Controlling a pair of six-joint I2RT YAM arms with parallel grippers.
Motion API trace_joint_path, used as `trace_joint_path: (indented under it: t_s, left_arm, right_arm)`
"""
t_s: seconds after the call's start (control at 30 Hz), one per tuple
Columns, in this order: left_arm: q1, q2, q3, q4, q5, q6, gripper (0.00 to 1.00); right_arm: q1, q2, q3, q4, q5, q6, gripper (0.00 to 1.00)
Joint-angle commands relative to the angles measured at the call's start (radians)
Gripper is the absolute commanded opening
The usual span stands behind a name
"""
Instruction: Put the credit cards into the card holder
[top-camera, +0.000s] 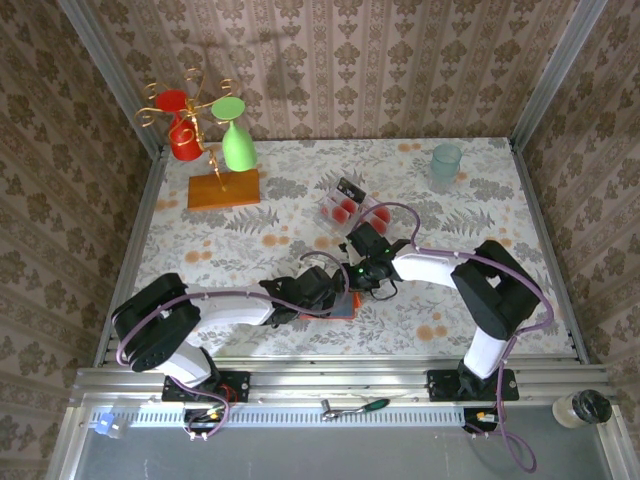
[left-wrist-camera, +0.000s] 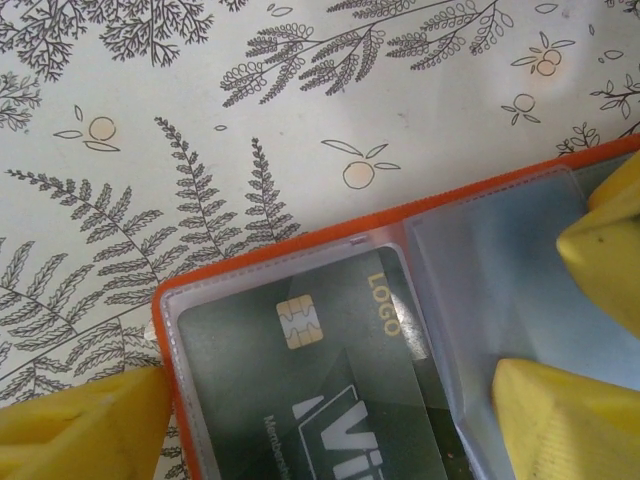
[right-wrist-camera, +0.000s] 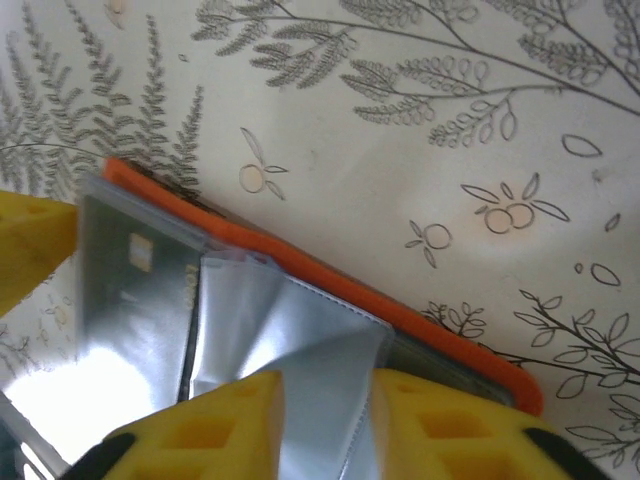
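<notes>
The left gripper (left-wrist-camera: 330, 435) has its jaws wide apart with nothing clamped: one finger sits just outside the corner of the card holder (left-wrist-camera: 480, 280), the other over its empty clear pocket. The right gripper (right-wrist-camera: 325, 400) has its jaws parted a little, with a raised leaf of the clear sleeve showing in the gap, not visibly pinched. The card holder lies open on the fern-print table (top-camera: 480, 215), mid-table between the two arms. A dark card (left-wrist-camera: 330, 390) with a chip and "LOGO" sits under the plastic of one pocket.
</notes>
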Motion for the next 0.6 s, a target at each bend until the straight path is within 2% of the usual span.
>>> trace_joint_path:
  t_s: [0.0, 0.57]
  left_arm:
    - [-0.006, 0.019, -0.025, -0.018, -0.015, -0.01, 0.84]
    - [-0.006, 0.016, -0.034, -0.007, -0.016, -0.012, 0.83]
  right_arm:
    - [-0.007, -0.052, -0.013, 0.002, 0.006, 0.022, 0.35]
    - [-0.005, 0.023, -0.04, 0.089, -0.072, 0.054, 0.35]
